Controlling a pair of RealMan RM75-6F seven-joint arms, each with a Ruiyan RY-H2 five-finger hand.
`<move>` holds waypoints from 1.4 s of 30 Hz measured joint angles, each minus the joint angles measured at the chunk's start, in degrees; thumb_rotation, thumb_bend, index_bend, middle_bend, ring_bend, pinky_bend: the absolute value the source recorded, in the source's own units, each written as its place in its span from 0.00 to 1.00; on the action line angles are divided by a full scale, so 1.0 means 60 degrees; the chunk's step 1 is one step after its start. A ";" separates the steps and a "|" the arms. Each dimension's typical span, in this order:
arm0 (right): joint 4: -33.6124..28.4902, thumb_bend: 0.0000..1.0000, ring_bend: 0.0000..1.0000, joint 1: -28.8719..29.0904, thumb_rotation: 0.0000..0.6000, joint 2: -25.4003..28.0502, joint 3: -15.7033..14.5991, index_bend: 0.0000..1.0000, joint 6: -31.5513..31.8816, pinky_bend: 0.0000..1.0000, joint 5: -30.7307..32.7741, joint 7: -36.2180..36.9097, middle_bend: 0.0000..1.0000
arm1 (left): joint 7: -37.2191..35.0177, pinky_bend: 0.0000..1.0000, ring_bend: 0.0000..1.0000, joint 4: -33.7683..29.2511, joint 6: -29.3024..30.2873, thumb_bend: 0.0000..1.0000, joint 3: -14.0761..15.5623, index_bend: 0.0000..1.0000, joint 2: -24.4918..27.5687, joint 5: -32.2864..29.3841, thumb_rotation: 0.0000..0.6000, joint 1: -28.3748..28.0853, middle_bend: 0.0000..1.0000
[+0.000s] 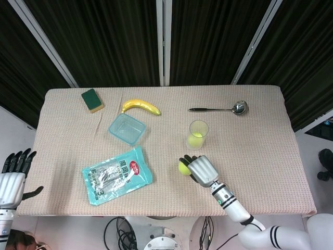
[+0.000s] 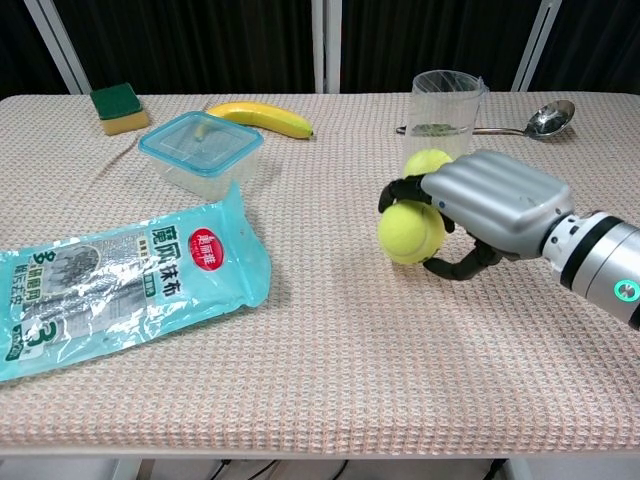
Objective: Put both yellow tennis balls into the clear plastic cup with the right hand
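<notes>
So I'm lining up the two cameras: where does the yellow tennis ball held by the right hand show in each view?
Head view: the yellow tennis ball sits low, just right of centre, at the fingertips of the right hand.
Chest view: it shows right of centre, at mid height, gripped in the hand's fingers.
Shared landmark: the clear plastic cup holding the other ball stands just behind it in both views.
</notes>
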 measured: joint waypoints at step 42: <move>-0.0572 0.06 0.00 0.0669 1.00 0.1291 0.2466 0.00 0.0104 0.23 0.2010 0.1159 0.00 | -0.0090 0.00 0.00 -0.0099 -0.0007 0.00 0.0020 0.00 0.0045 0.0252 1.00 -0.0081 0.00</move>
